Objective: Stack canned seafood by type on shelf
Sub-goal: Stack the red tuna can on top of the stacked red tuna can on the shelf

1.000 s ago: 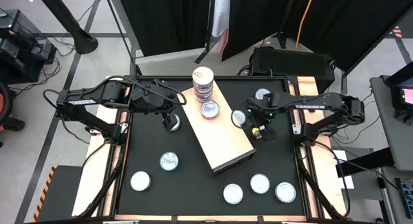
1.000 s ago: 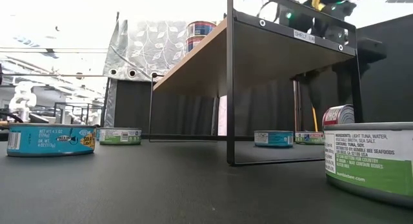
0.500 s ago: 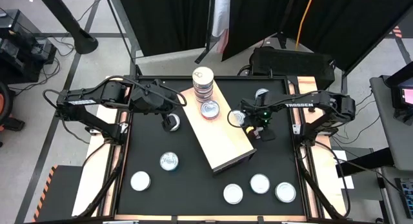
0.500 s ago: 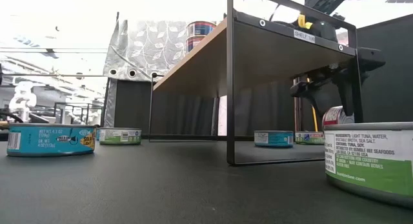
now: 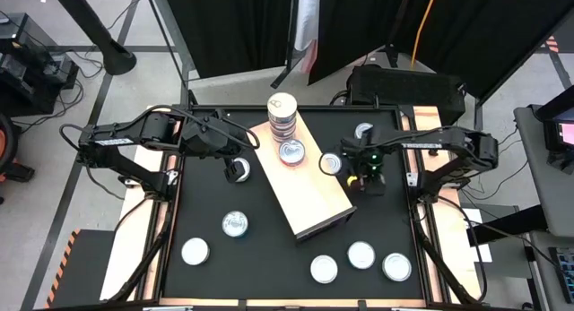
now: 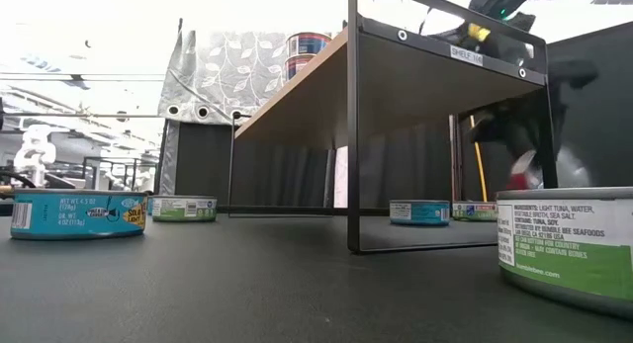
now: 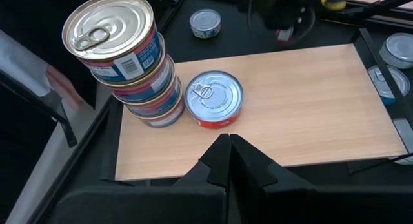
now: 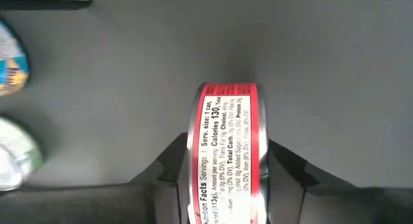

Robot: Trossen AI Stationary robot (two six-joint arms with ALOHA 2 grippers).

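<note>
Tin (image 8: pixel 226 156) on edge between right hand (image 8: pixel 222 179) fingers

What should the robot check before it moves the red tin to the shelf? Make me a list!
1. Red tin sits between the right hand fingers: ok.
2. Grip is tight: cannot tell.
3. Bare space on the shelf: ok.
4. Single tin beside the stack has a free top: ok.
5. Left hand shut, over the shelf's edge, away from the right hand: ok.
</note>
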